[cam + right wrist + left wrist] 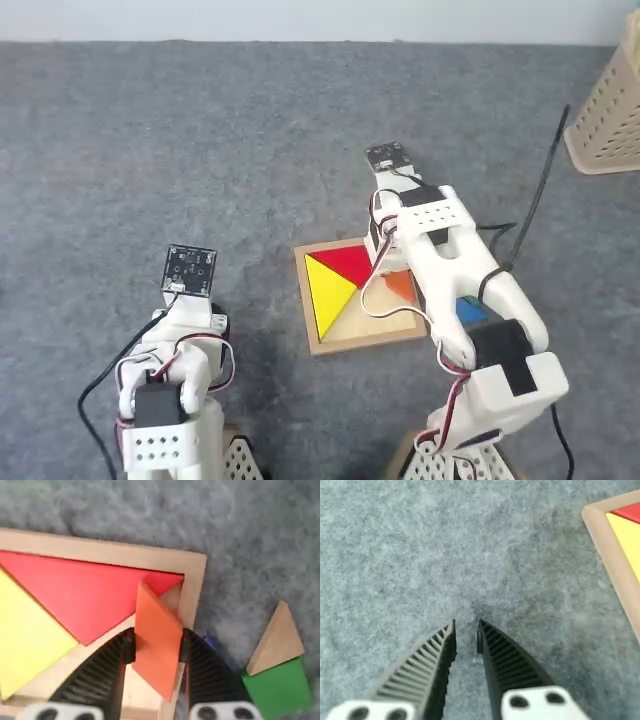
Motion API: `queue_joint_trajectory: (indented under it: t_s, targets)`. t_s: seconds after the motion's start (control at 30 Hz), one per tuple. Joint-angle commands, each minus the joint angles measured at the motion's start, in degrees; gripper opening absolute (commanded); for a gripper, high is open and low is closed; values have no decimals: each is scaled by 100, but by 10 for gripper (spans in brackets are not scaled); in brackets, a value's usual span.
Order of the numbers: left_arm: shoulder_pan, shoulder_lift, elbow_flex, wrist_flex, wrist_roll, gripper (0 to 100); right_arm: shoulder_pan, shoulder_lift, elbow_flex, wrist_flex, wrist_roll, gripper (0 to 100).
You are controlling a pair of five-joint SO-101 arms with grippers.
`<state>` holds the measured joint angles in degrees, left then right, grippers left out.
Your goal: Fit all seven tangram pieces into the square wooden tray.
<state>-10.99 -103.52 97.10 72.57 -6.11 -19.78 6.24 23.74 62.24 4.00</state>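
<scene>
The square wooden tray [318, 342] lies on grey carpet and holds a yellow triangle [330, 285] and a red triangle [345, 262]. My right gripper [156, 647] is shut on an orange parallelogram [157, 645], held tilted over the tray's corner [192, 567] beside the red triangle [85, 600]. The orange piece [401, 285] also peeks out under the right arm. Outside the tray lie a plain wooden triangle [277, 640], a green piece [277, 687] and a blue piece [470, 310]. My left gripper [466, 630] hovers over bare carpet, slightly open and holding nothing, with the tray's edge [600, 540] off to one side.
A perforated beige basket [610, 110] stands at the far right edge. A black cable [535, 200] runs from it toward the right arm. Open carpet stretches to the left of and beyond the tray.
</scene>
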Motion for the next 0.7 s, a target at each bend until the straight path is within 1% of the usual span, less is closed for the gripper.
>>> queue_joint_trajectory:
  t_s: [0.0, 0.07, 0.17, 0.33, 0.4, 0.5, 0.67]
  targets:
    - [18, -123, -57, 0, 44, 71, -295, -752, 281, -101, 747, 37]
    - [18, -123, -57, 0, 44, 71, -426, -1059, 651, -382, 1020, 37]
    - [18, -123, -57, 0, 44, 71, -585, -1481, 1055, -523, 1468, 39]
    - [18, -123, -57, 0, 44, 71, -1007, -2035, 1459, -180, 2699, 38]
    - [18, -123, -57, 0, 44, 71, -1262, -2220, 1556, -31, 3059, 38]
    - [18, -123, -57, 0, 44, 71, -1613, -2308, 1618, 119, 3349, 39]
    - [18, -123, -57, 0, 44, 71, -1921, -2316, 1881, 92, 3596, 41]
